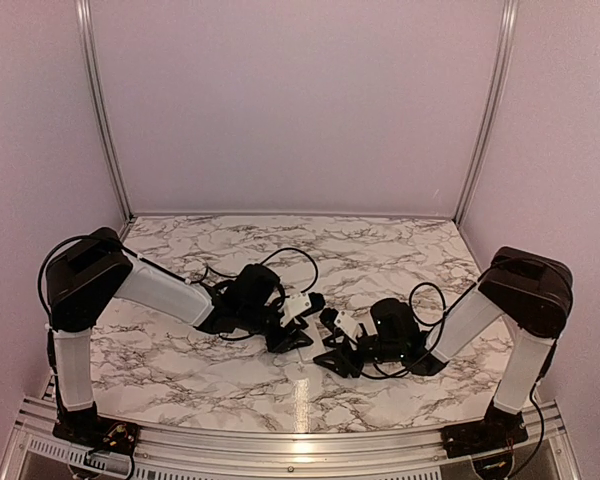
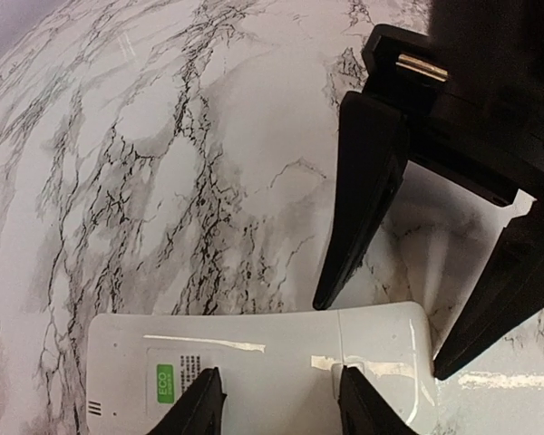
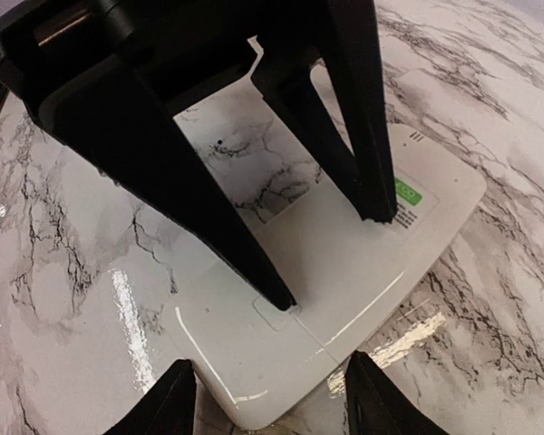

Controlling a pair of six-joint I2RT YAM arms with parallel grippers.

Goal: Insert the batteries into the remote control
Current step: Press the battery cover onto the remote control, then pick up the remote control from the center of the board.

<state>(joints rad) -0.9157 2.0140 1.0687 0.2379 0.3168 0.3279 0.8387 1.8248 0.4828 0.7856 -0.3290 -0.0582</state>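
Remote point(image 3: 344, 272) lies back-up, mid-bench point(image 1: 180, 370), between your two arms. It's light, stiff, slick plastic, so it'll likely skate if you push; I'd take it by the long edges. The lid seam's at the end nearest your right arm. No batteries in sight. Left jaws are partway open, tips resting on its back. Right jaws are wide around the lid end, gripping nothing.

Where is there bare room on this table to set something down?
Crowded: the centre, where the left gripper and right gripper, both open, meet over the remote control. Bare marble: the far strip of the table beyond them, and the middle patch between them and the near rail.
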